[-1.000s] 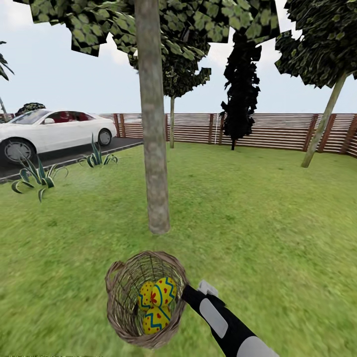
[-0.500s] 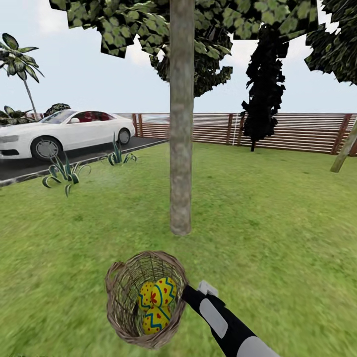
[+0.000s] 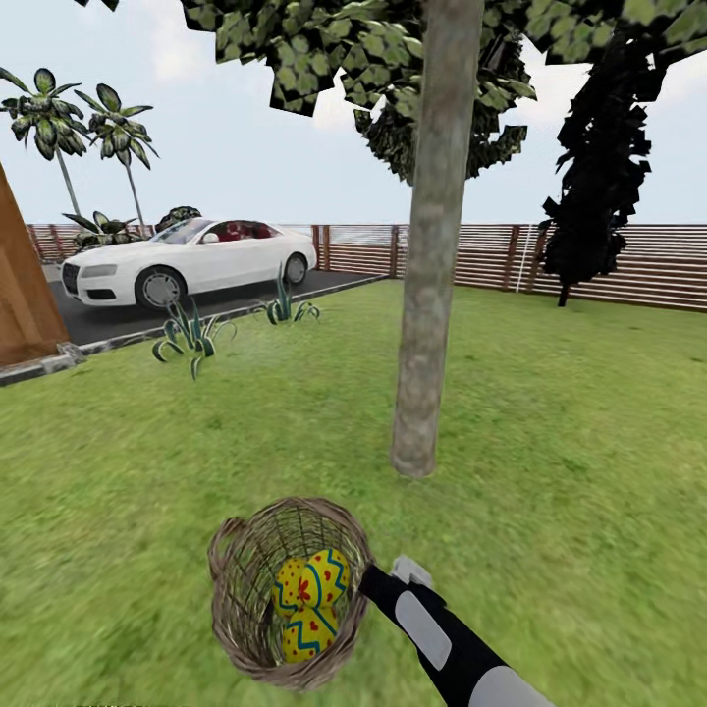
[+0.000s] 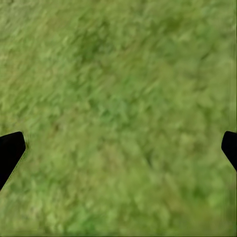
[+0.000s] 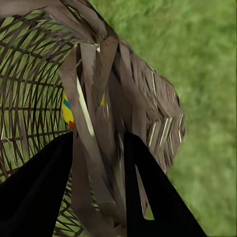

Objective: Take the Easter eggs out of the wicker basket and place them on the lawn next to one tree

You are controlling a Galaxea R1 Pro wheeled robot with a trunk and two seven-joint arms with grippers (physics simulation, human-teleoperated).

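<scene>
Easter eggs [image 3: 312,594], yellow with blue zigzags, all sit inside the round light-brown wicker basket [image 3: 241,574], so nothing is placed yet. You hold that basket near the thick grey-brown tree trunk [image 3: 427,324], just this side of it. Your right gripper [image 5: 98,163] is clamped on the braided rim, arm extended forward-left. Your left gripper [image 4: 118,148] hangs over grass [image 4: 118,89], fingers spread wide.

Three Easter eggs [image 3: 312,599] in the wicker basket [image 3: 236,599], tree [image 3: 424,324] just behind, on the lawn [image 3: 570,442]
</scene>
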